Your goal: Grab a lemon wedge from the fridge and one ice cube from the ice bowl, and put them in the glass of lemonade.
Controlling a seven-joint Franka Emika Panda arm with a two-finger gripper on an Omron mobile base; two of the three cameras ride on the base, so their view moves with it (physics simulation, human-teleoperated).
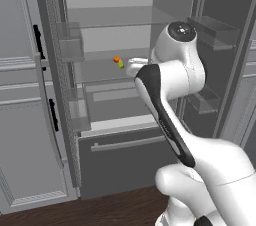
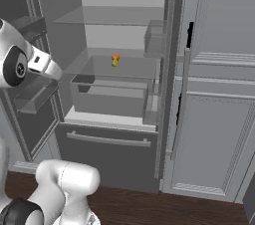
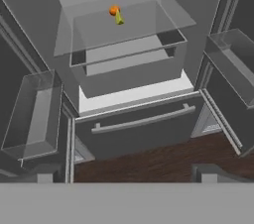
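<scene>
Standing open across all three views, the fridge is showing both doors swung wide, its glass shelves bare apart from two small items. In the left base view, a paneled grey cabinet is filling the left edge; right of it the left fridge door is showing its clear door bins. Near the centre of that frame, slightly above the middle, the lemon wedge is sitting on a glass shelf, touching or just beside a small orange item at its upper left. Just to the right of them, the white arm is reaching toward the shelf, its hand partly hidden behind its own wrist here. Below, the lower drawer with its long bar handle is sitting closed above the dark wood floor.

In the right base view, the arm is entering at the left edge, and the lemon wedge is lying at upper centre on the shelf above a clear crisper bin, with the orange item on top of or just behind it. Paneled cabinets are occupying the right half.

In the hand view, the wedge is appearing at top centre, well apart from the fingertips at the bottom edge. The gripper is standing with its jaws spread fully apart, holding nothing.
</scene>
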